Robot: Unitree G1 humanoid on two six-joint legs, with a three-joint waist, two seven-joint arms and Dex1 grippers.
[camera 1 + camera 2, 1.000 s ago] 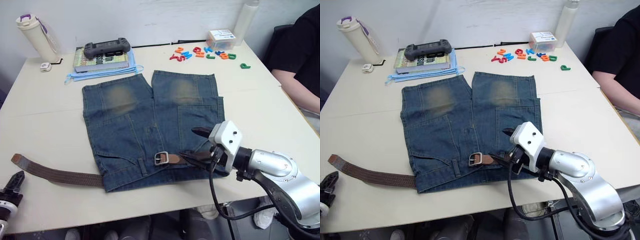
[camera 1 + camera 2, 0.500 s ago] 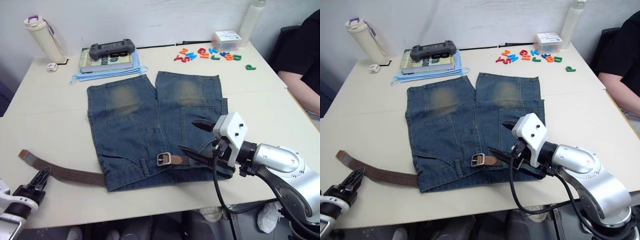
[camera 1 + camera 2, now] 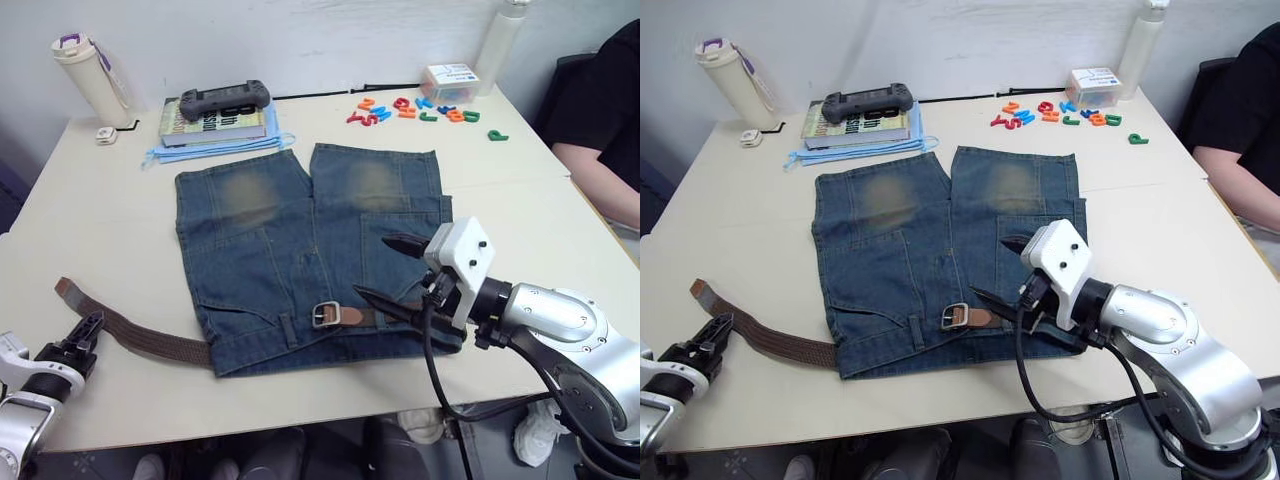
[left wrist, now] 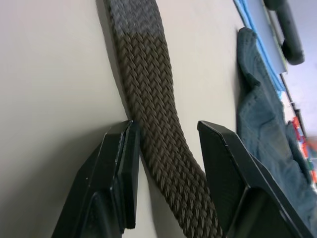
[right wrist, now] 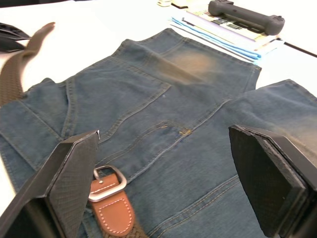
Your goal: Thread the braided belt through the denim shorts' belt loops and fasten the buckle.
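Observation:
The denim shorts [image 3: 300, 250] lie flat mid-table, waistband toward me. The braided belt [image 3: 150, 335] runs from its tan tail end at the left, under the waistband and a belt loop [image 3: 287, 329], to the silver buckle [image 3: 324, 316] on its tan leather end [image 5: 115, 214]. My left gripper [image 3: 86, 332] is open; in the left wrist view its fingers [image 4: 121, 163] straddle the woven strap [image 4: 153, 124], one pad touching its edge. My right gripper [image 3: 372, 267] is wide open just right of the buckle [image 5: 107, 184], well above the denim.
At the far edge sit a book [image 3: 212, 122] with a game controller [image 3: 222, 98] on it, blue face masks [image 3: 170, 152], a white bottle [image 3: 88, 66], coloured plastic letters [image 3: 415, 108] and a small box [image 3: 452, 78]. A person [image 3: 600, 110] sits at the right. The near table edge [image 3: 300, 415] is close.
My left gripper has moved in from the table's near corner onto the strap. The belt's tail end has shifted toward the shorts. The right gripper has barely moved.

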